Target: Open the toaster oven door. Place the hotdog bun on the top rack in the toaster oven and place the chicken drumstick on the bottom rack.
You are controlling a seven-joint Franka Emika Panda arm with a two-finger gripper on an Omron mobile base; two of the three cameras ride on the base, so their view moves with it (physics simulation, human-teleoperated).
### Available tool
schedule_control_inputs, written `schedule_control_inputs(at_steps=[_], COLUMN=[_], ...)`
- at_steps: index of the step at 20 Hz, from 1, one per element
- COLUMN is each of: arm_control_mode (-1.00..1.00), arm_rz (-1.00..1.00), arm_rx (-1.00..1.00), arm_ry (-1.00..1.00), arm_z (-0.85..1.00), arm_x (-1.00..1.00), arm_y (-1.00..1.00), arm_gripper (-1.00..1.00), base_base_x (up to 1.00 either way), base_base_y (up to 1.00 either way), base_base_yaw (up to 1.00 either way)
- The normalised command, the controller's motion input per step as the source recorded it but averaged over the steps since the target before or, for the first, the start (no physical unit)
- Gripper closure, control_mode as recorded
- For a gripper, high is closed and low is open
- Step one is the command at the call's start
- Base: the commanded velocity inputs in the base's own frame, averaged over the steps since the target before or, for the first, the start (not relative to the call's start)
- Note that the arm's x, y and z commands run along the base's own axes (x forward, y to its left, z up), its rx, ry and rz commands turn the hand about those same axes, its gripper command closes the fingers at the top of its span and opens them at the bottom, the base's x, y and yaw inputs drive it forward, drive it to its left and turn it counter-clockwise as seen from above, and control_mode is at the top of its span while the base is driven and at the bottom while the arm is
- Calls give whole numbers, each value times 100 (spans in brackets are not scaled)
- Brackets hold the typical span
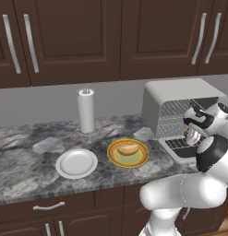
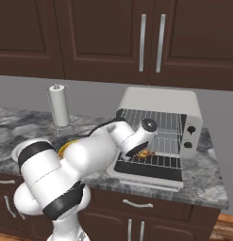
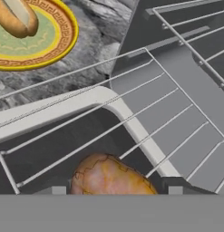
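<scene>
The toaster oven [image 1: 180, 90] stands open on the counter, with the toaster oven door [image 2: 151, 173] folded down flat in front. My gripper [image 3: 117, 190] reaches into the opening and is shut on the chicken drumstick [image 3: 111, 176], golden-brown, just above the wires of the bottom rack [image 2: 165, 161]. The top rack [image 2: 158, 120] sits higher inside with nothing on it. The hotdog bun [image 1: 128, 149] lies on a yellow plate [image 1: 143, 159] left of the oven, apart from the gripper [image 1: 193, 133].
A white plate [image 1: 76, 163] sits left of the yellow one. A paper towel roll [image 1: 86, 110] stands on its holder at the back. Dark cabinets hang above, and the oven's knobs [image 2: 191, 136] are on its right front.
</scene>
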Motion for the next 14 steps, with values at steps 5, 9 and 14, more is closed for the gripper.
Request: schedule_control_inputs(at_steps=[5, 9, 14], arm_control_mode=[-100, -100, -100], arm_rz=[1, 1, 0], arm_rx=[2, 0, 0], arm_ry=[0, -3, -2], arm_z=[-8, -19, -19], arm_x=[9, 1, 1], arm_y=[-5, -5, -4], arm_gripper=[100, 100, 100], base_base_x=[0, 0, 0], base_base_y=[0, 0, 0], base_base_yaw=[0, 0, 0])
